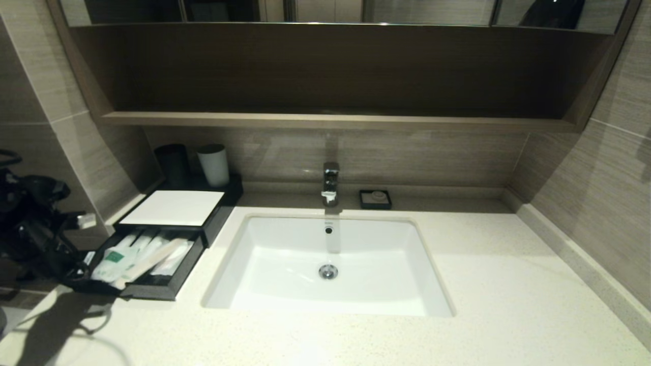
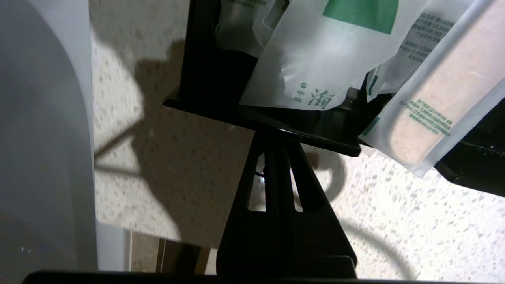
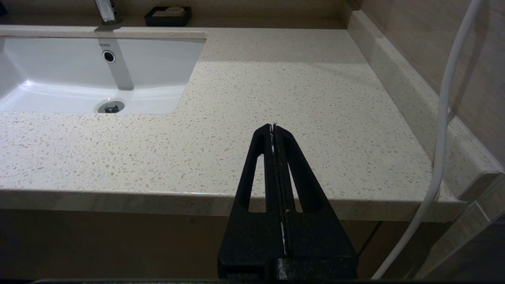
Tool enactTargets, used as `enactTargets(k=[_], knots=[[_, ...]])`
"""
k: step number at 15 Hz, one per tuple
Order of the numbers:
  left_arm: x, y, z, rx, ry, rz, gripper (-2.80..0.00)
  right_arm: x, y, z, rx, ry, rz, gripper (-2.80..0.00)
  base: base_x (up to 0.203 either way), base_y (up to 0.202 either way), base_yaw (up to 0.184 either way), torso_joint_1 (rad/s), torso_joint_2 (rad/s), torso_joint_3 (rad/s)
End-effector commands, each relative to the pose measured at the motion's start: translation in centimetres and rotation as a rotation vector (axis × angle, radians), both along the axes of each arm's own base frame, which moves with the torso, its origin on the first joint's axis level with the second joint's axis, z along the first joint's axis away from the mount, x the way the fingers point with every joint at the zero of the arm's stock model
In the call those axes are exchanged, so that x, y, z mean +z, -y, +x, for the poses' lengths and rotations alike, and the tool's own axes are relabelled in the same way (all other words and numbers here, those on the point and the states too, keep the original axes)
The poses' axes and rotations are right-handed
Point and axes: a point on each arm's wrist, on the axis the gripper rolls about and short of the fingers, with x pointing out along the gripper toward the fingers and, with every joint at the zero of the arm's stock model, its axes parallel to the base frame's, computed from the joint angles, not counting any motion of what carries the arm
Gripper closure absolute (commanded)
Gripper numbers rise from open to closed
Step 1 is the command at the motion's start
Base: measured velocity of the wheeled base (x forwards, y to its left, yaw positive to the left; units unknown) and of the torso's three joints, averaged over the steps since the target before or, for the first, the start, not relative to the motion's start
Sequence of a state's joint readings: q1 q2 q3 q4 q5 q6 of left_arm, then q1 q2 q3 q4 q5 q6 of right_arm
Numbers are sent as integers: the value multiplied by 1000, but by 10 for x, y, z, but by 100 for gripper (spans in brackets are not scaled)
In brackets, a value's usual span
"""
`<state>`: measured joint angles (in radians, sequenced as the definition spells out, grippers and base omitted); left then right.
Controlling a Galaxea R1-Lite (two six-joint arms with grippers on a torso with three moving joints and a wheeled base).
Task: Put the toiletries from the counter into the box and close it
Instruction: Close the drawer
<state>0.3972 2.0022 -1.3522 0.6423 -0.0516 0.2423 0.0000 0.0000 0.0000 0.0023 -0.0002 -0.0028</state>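
Risk: packets jam the box while closing.
Head view: box (image 1: 147, 284) sits at the counter (image 1: 508, 305) left edge, drawer open, toiletry packets (image 1: 137, 256) inside. Left wrist view: left gripper (image 2: 272, 136), jaws together and empty, touches the drawer front; one packet (image 2: 430, 130) overhangs and may snag. Right wrist view: right gripper (image 3: 273, 128), jaws together, idles at the front edge.

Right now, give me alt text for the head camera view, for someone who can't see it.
A black box sits open at the counter's left edge, sachets of toiletries lying inside its drawer, pulled out from under the white top. The left gripper, shut, is at the box's near left corner. To the right is a white sink with a chrome tap.
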Motion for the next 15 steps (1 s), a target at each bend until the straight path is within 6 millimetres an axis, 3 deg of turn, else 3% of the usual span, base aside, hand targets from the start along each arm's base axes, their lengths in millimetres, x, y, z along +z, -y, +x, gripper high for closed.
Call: enactTargets(k=[1,8,15], knots=[[-4,-1,8,-9,13,-2,0,0,0,0,2,1,0,0,0,0,0,0,0,0],[2,-2,34,-39,250,34,0,0,0,0,0,2,0,0,0,0,0,0,0,0],[-15,9,56,-113,337,7,0,0,0,0,-1,1,0,0,0,0,0,0,0,0]])
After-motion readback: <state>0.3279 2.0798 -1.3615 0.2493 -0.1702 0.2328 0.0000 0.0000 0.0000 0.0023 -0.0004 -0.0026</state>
